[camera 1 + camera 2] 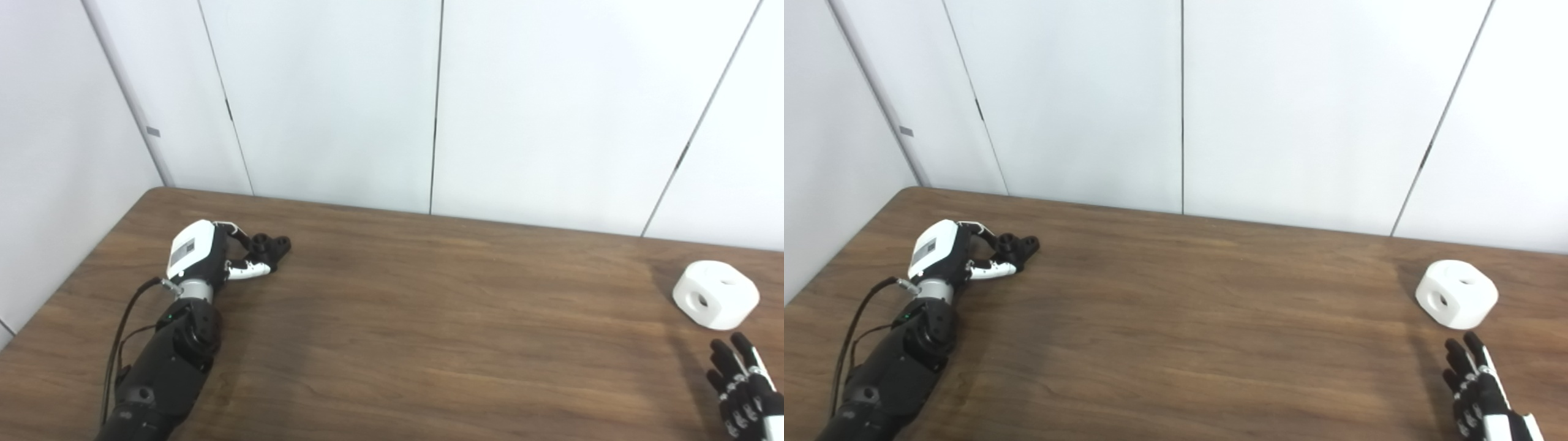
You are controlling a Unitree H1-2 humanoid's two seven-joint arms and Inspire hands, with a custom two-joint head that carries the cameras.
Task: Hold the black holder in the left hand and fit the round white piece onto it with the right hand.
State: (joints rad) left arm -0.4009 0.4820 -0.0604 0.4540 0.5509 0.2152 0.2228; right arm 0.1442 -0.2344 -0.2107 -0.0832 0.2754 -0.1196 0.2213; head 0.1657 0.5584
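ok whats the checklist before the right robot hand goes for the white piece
1. Left robot hand at the black holder, fingers around it: ok, though how firm the grip is, cannot tell.
2. Holder lifted off the table: cannot tell, it looks low.
3. Right robot hand open and holding nothing: ok.
4. Round white piece lies apart from the right robot hand, just beyond its fingertips: ok.
5. Nothing lies between the right robot hand and the piece: ok.
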